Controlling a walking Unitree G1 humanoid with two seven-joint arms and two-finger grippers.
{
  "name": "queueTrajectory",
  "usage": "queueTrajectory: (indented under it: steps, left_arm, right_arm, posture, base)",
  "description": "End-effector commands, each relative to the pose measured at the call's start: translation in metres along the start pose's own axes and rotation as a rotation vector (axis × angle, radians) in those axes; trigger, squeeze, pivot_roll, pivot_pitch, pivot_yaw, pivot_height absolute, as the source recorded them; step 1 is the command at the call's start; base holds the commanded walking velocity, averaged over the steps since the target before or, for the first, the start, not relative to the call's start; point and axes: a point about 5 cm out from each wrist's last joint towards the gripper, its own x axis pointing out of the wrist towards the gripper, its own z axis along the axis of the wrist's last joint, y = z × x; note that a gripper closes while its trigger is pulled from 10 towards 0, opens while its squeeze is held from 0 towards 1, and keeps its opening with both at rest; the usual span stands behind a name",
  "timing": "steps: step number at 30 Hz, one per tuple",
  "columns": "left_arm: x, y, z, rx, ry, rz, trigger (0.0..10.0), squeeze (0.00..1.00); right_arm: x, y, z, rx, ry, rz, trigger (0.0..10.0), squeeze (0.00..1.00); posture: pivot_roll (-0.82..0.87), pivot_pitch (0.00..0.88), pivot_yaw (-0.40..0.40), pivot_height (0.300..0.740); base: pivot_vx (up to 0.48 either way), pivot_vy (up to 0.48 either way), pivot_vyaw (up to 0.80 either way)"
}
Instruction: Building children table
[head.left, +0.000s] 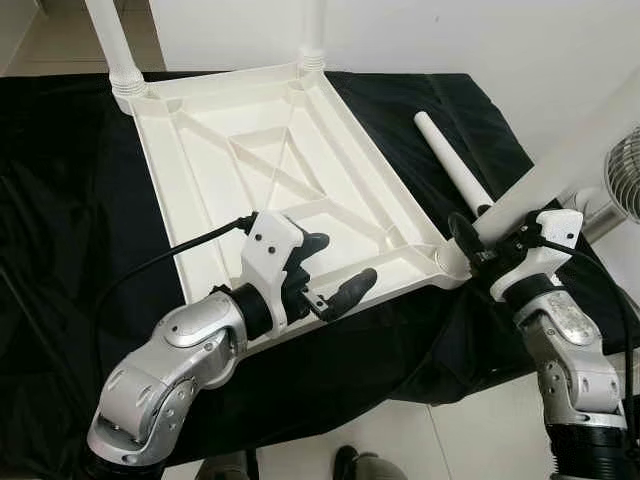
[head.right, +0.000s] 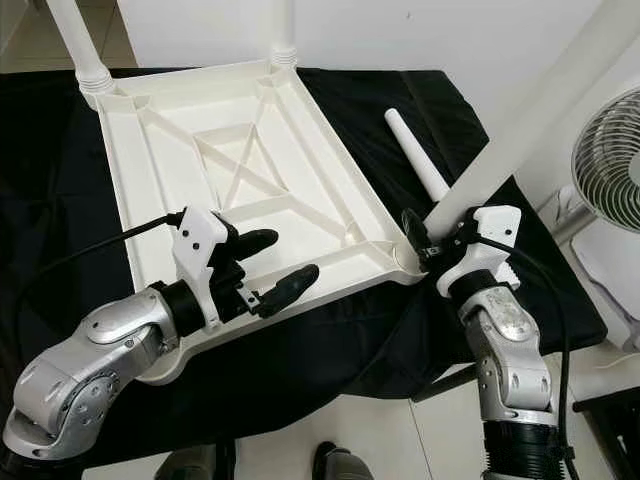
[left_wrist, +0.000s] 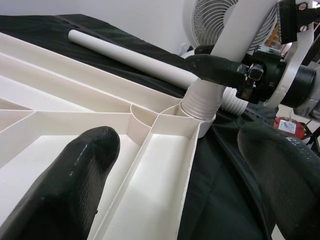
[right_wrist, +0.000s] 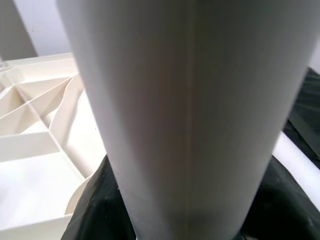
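A white plastic table top (head.left: 270, 150) lies upside down on a black cloth. Two white legs (head.left: 112, 40) (head.left: 312, 30) stand in its far corners. My right gripper (head.left: 478, 240) is shut on a third leg (head.left: 570, 150), which is tilted with its ribbed end sitting in the near right corner socket (left_wrist: 202, 107). A fourth leg (head.left: 450, 160) lies loose on the cloth to the right of the top. My left gripper (head.left: 340, 265) hovers open over the near edge of the top, its fingers (left_wrist: 75, 170) pointing toward that socket and holding nothing.
The black cloth (head.left: 60, 200) covers the work surface and hangs over its front edge. A white fan (head.right: 610, 160) stands on the right, close behind the held leg. Pale tiled floor (head.left: 450, 430) lies below the front edge.
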Motion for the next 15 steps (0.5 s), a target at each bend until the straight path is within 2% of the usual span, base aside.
queueTrajectory:
  steps: [1, 3, 6, 8, 9, 15]
  left_arm:
    - [0.0, -0.007, 0.002, 0.0, -0.009, -0.032, 10.0, 0.0]
    - [0.0, -0.007, 0.002, 0.0, -0.009, -0.033, 10.0, 0.0]
    - [-0.001, -0.008, 0.002, -0.004, -0.01, -0.034, 10.0, 0.0]
    - [-0.001, -0.008, 0.002, -0.004, -0.01, -0.034, 10.0, 0.0]
    - [-0.001, -0.008, 0.002, -0.006, -0.01, -0.033, 10.0, 0.0]
    - [-0.001, -0.009, 0.002, -0.008, -0.013, -0.031, 10.0, 0.0]
  right_arm:
    - [-0.008, -0.003, -0.025, 0.012, 0.128, -0.084, 10.0, 0.0]
    - [-0.007, -0.003, -0.026, 0.016, 0.133, -0.103, 10.0, 0.0]
    - [-0.005, 0.002, -0.028, 0.054, 0.133, -0.203, 10.0, 0.0]
    - [-0.005, 0.003, -0.029, 0.057, 0.134, -0.218, 10.0, 0.0]
    - [-0.005, 0.007, -0.031, 0.077, 0.138, -0.28, 10.0, 0.0]
    - [-0.008, 0.015, -0.033, 0.114, 0.131, -0.402, 10.0, 0.0]
  posture:
    - [0.06, 0.205, -0.046, 0.74]
    - [0.06, 0.205, -0.046, 0.74]
    - [0.06, 0.211, -0.048, 0.74]
    - [0.06, 0.211, -0.048, 0.74]
    - [0.06, 0.211, -0.048, 0.74]
    - [0.06, 0.22, -0.054, 0.74]
  base:
    - [0.0, 0.0, 0.0]
    - [0.0, 0.0, 0.0]
    - [0.0, 0.0, 0.0]
    - [0.0, 0.0, 0.0]
    - [0.0, 0.0, 0.0]
    - [0.0, 0.0, 0.0]
